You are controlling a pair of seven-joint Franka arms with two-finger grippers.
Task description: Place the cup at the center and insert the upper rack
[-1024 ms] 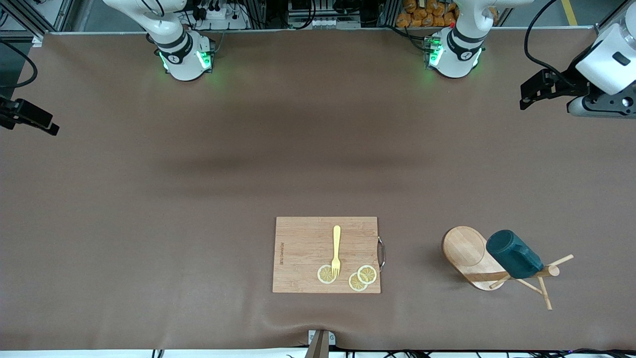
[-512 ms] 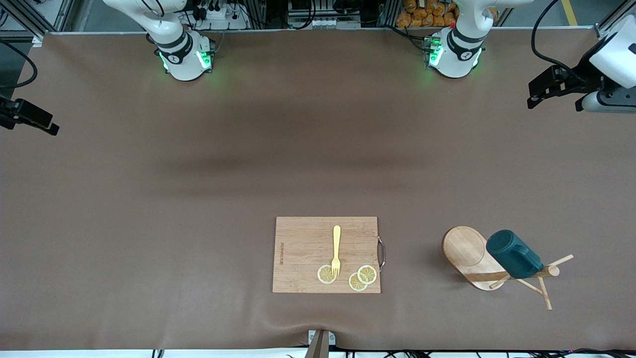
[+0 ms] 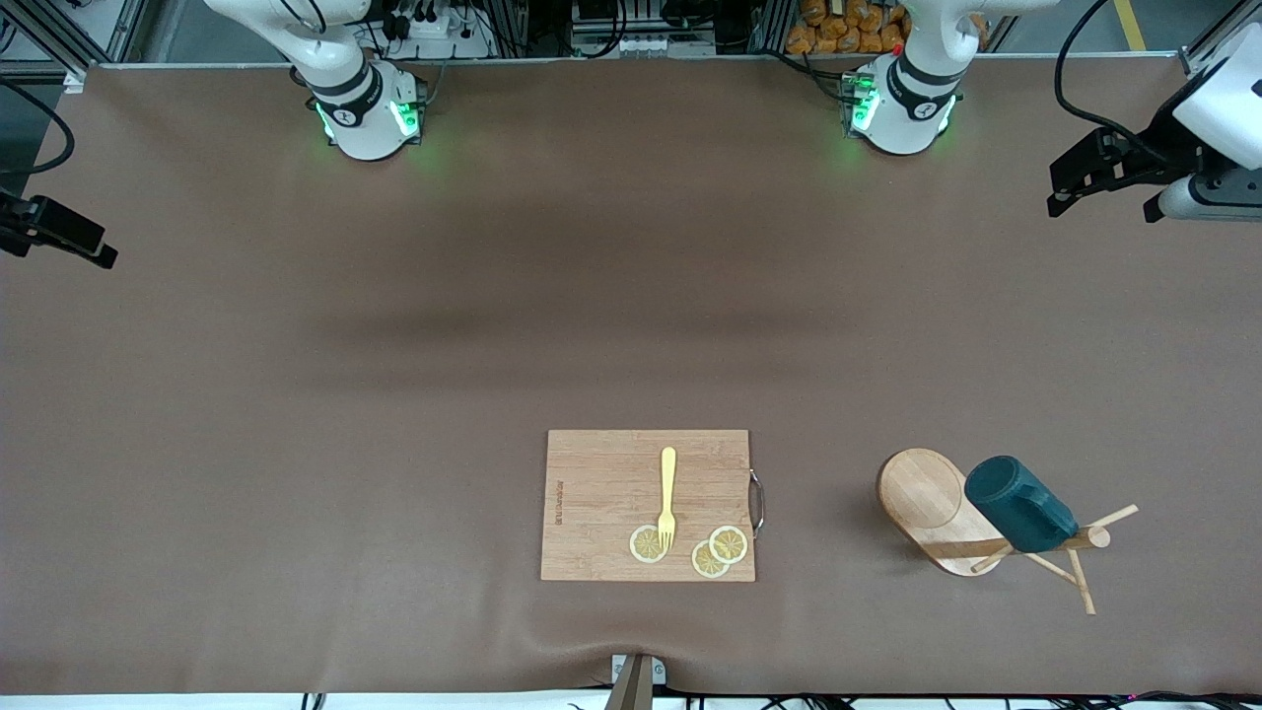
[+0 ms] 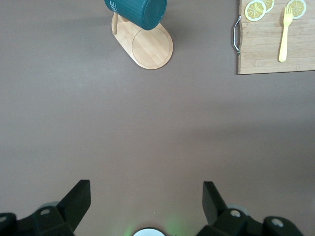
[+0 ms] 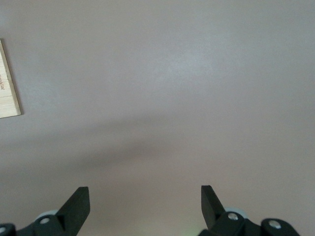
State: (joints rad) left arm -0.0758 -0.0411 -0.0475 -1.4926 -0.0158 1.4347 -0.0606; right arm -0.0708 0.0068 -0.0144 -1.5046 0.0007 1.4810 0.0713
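Observation:
The cup (image 3: 1020, 503), dark teal, hangs mouth-down on the upper rack (image 3: 922, 498), a light wooden mug tree standing toward the left arm's end of the table, near the front camera. Its yellow inside is hidden. Cup (image 4: 137, 11) and rack base (image 4: 147, 46) also show in the left wrist view. My left gripper (image 3: 1070, 187) is open and empty, high over the table at the left arm's end, well apart from the rack; it also shows in its own wrist view (image 4: 146, 196). My right gripper (image 3: 94, 251) is open and empty over the right arm's end of the table, as its wrist view (image 5: 145, 199) shows.
A rectangular wooden cutting board (image 3: 648, 505) with a metal handle lies mid-table near the front camera, beside the rack. On it lie a yellow fork (image 3: 667, 493) and three lemon slices (image 3: 728, 543). The board's corner (image 5: 9, 83) shows in the right wrist view.
My left hand has drawn a little outward toward the left arm's end of the table. The right arm, cup and rack have not moved.

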